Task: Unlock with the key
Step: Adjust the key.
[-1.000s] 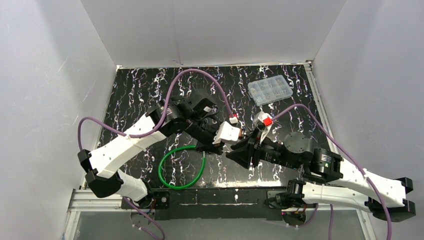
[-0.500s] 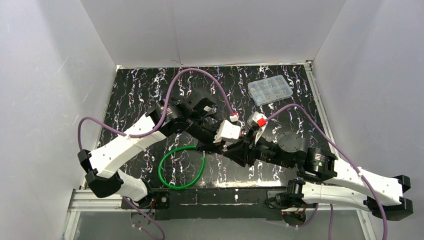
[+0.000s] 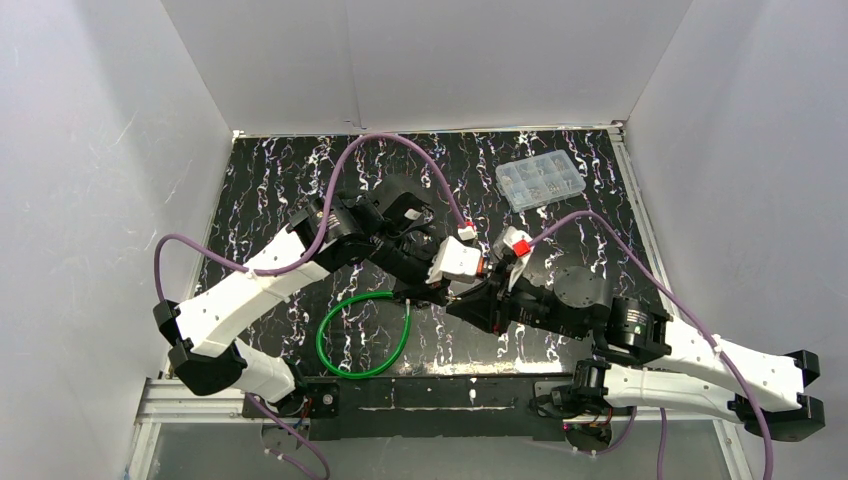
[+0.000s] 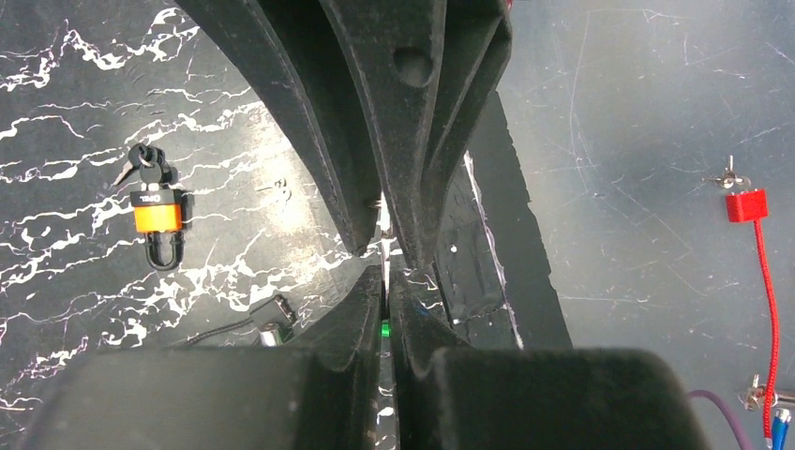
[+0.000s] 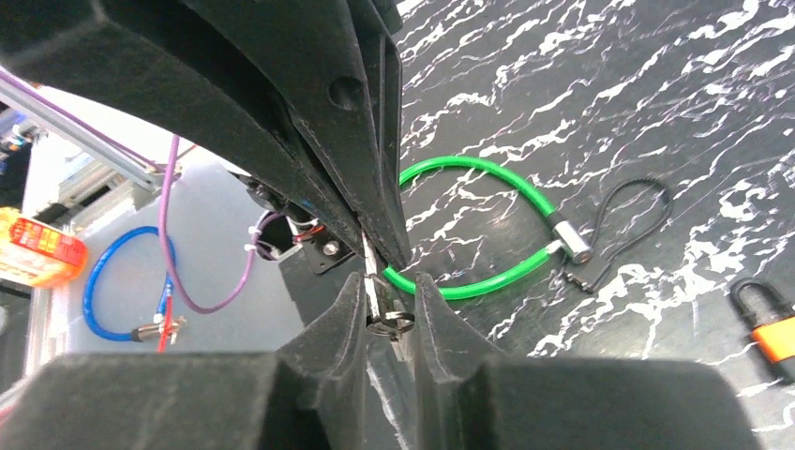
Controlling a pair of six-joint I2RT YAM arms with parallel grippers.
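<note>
My left gripper [image 4: 386, 272] is shut on a thin silver key [image 5: 373, 289], whose ring [image 5: 390, 323] hangs at its end. My right gripper [image 5: 389, 281] meets it tip to tip over the table's middle [image 3: 460, 295]. Its jaws stand narrowly apart around the key and ring, and one finger touches the key. A green cable lock [image 3: 365, 335] lies on the black marbled table [image 3: 270, 180] just below the left gripper, with its metal barrel [image 5: 570, 242] beside a black cord loop [image 5: 637, 211]. An orange padlock [image 4: 156, 217] with keys in it lies flat nearby.
A clear compartment box [image 3: 540, 182] sits at the back right. White walls close in the table on three sides. A metal rail [image 3: 440, 392] runs along the near edge. Purple cables arc over both arms. A red tag on a red cord [image 4: 746, 204] lies off the table.
My right gripper has barely moved from the left gripper's tip, and its jaws have narrowed around the key and ring. The left gripper has stayed shut and has barely moved.
</note>
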